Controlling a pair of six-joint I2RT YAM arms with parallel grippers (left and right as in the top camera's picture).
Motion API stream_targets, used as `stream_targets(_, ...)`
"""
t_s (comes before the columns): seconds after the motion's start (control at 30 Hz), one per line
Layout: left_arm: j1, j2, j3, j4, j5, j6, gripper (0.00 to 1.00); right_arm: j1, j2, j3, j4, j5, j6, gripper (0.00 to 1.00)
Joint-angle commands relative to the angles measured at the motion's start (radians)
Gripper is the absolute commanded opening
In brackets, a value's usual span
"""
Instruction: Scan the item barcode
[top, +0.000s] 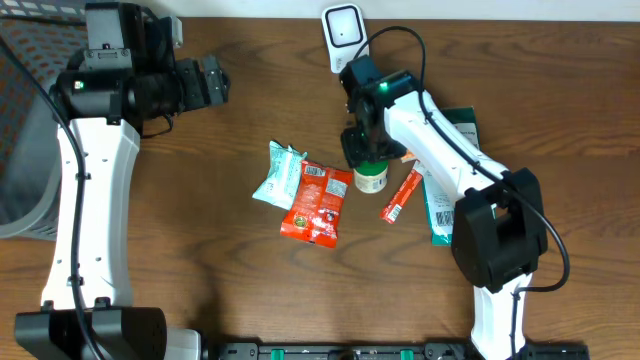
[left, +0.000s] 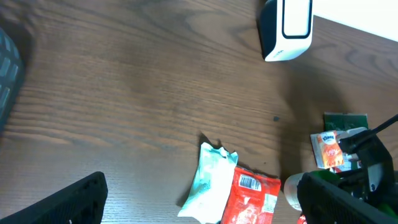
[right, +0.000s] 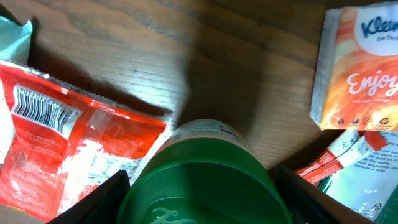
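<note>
While the left fingers (left: 68, 202) hang spread wide and empty off to the side, the right fingers (right: 99, 205) clamp the green-capped bottle (top: 371, 179) standing mid-desk (top: 200, 220), apparently ready to let go of it where it stands

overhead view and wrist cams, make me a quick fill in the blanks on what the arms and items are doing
1. The right gripper has a finger on each side of a jar whose lid is coloured ___.
2. The packet lying with its barcode face up is coloured ___.
3. The left gripper holds nothing and its jaws stand ___.
Missing words: green; red; open.
</note>
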Motion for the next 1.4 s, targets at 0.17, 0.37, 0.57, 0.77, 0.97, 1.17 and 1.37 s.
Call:
stream_targets(0.17,0.000,0.004,0.010,-0.004,0.011,0.010,0.97,0.025,-0.021,-0.003,-0.055,0.011,0.013,0.88)
stream_targets(0.37,0.000,0.004,0.010,-0.004,0.011,0.010,0.97,0.024,-0.026,0.006,-0.067,0.018,0.013,0.84)
stream_targets(0.57,0.000,0.004,0.010,-0.004,0.011,0.010,0.97,0.009,-0.082,0.048,-0.120,0.018,0.046,0.86)
stream_targets(0.77,0.000,0.004,0.010,-0.004,0.011,0.010,0.97,0.005,-0.166,0.048,-0.151,0.010,0.073,0.99)
stream_targets(0.97,0.000,0.004,0.010,-0.004,0.011,0.010,0.97,0.006,-0.166,0.040,-0.155,0.011,0.073,0.99)
stream_targets(1.17,0.000,0.004,0.010,-0.004,0.011,0.010,0.97,0.012,-0.117,0.013,-0.125,0.010,0.099,0.94)
stream_targets(1.37,0.000,0.004,0.010,-0.004,0.011,0.010,0.97,0.032,-0.055,0.013,-0.118,0.014,0.099,0.94)
